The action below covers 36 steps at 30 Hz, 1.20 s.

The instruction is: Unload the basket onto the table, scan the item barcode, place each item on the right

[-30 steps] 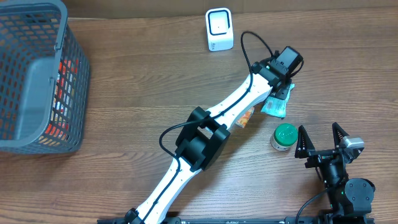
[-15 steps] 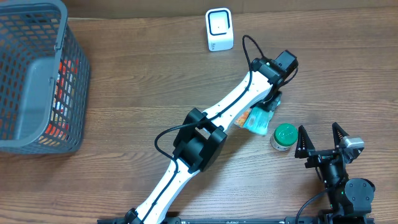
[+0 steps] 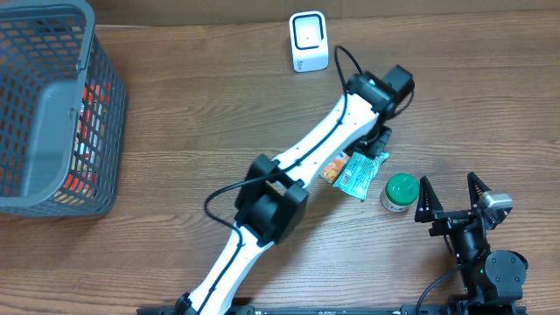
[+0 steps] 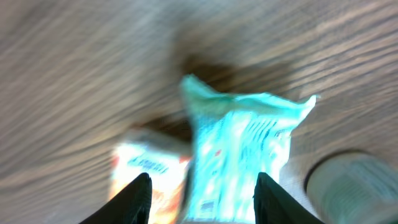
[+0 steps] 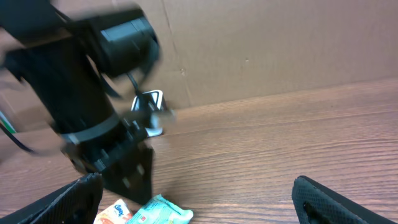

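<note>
Near one jar (image 3: 402, 191) lie two packets (image 3: 354, 172); right end effector (image 3: 448, 178) apart, left end effector (image 4: 203, 186) unclear.

Open tabletop (image 3: 201, 105) is seen between the basket (image 3: 52, 105) at far left and the scanner (image 3: 308, 41) at the back. The middle is crossed diagonally by the left arm (image 3: 306, 153) — beside it, a teal packet (image 3: 359, 172), an orange packet (image 3: 335, 166) and a green-lidded jar (image 3: 401, 192) are crowded together.
</note>
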{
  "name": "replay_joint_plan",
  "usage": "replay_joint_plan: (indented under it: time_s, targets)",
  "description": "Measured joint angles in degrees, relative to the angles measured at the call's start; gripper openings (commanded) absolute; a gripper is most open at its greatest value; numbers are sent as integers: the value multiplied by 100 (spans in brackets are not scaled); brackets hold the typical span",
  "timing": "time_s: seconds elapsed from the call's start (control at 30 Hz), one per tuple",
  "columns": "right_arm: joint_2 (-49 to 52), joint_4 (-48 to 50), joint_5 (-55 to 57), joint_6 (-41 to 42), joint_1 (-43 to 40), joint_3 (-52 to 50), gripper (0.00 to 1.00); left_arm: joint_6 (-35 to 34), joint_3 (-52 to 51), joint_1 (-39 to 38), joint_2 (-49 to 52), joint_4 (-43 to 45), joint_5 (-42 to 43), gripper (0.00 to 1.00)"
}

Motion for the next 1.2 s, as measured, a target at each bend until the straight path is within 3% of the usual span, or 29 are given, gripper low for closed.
replay_joint_plan:
  time_s: [0.17, 0.4, 0.6, 0.9, 1.2]
  targets:
    - [0, -2, 0, -2, 2, 0, 100, -299, 0, 308, -446, -216, -551, 39]
    - [0, -2, 2, -2, 0, 0, 100, -483, 0, 586, -48, -387, -820, 33]
    - [0, -2, -2, 2, 0, 0, 100, -514, -55, 466, 463, -592, -640, 37]
    - [0, 0, -2, 0, 0, 0, 100, -516, -57, 166, 476, -1314, -144, 35]
    - [0, -2, 0, -2, 0, 0, 100, -437, -61, 57, 385, -1390, 109, 37]
